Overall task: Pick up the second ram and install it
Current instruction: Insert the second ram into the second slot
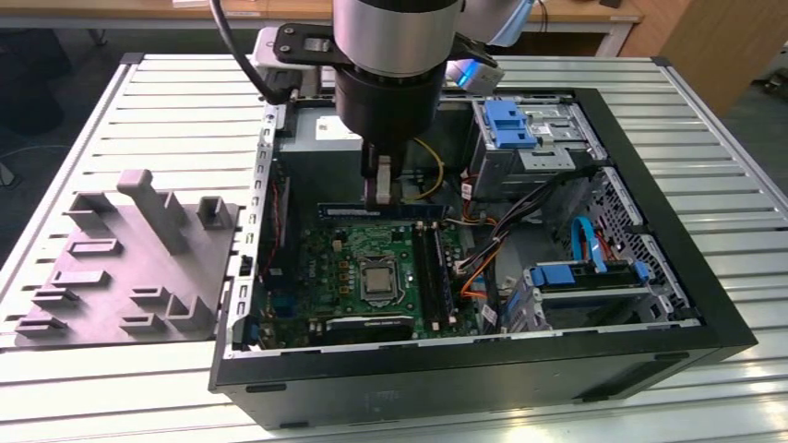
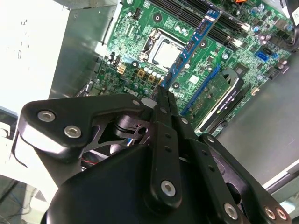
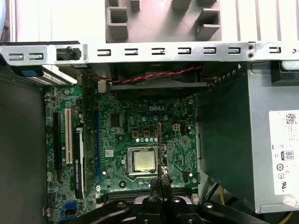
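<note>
The second ram [image 1: 382,210] is a long dark stick with a blue edge, and my gripper [image 1: 382,196] is shut on its middle. It hangs inside the open computer case [image 1: 493,369], above the far part of the green motherboard [image 1: 332,268]. It lies crosswise to the long black memory slots [image 1: 431,268]. In the second wrist view the ram [image 2: 194,44] runs out from the gripper [image 2: 163,93] over the processor socket [image 2: 166,51]. In the first wrist view the ram [image 3: 159,144] shows edge-on ahead of the gripper [image 3: 161,181].
A grey moulded fixture [image 1: 124,268] lies on the slatted table at the exterior view's left. Inside the case are the grey power-supply box [image 3: 247,140], a drive cage with blue tabs [image 1: 511,125], loose cables [image 1: 493,240] and an expansion card [image 1: 364,323].
</note>
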Controlling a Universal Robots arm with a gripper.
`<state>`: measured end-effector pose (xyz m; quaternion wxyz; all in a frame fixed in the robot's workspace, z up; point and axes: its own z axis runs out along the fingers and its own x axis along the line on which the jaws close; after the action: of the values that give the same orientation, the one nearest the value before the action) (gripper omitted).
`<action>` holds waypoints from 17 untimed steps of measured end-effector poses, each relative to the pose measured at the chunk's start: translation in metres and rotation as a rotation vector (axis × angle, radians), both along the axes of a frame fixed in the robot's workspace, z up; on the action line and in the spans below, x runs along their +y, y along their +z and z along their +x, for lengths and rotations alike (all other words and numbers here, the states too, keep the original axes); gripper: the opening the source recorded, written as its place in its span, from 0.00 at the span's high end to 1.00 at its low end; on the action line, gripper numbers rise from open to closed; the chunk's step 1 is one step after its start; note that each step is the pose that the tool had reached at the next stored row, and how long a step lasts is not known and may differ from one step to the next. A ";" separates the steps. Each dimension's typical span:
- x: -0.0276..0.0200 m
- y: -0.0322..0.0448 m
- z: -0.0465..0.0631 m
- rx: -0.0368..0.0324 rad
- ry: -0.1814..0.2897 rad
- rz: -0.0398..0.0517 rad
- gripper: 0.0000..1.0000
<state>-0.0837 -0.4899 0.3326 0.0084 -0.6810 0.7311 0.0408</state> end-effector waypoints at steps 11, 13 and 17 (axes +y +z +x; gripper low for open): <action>0.0000 -0.0004 0.000 0.0000 -0.126 -0.0001 0.89; 0.0000 -0.0005 0.000 0.0000 -0.140 -0.0001 0.89; 0.0000 -0.0004 0.000 0.0000 -0.159 -0.0002 0.89</action>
<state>-0.0837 -0.4899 0.3322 0.0116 -0.6208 0.7829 0.0400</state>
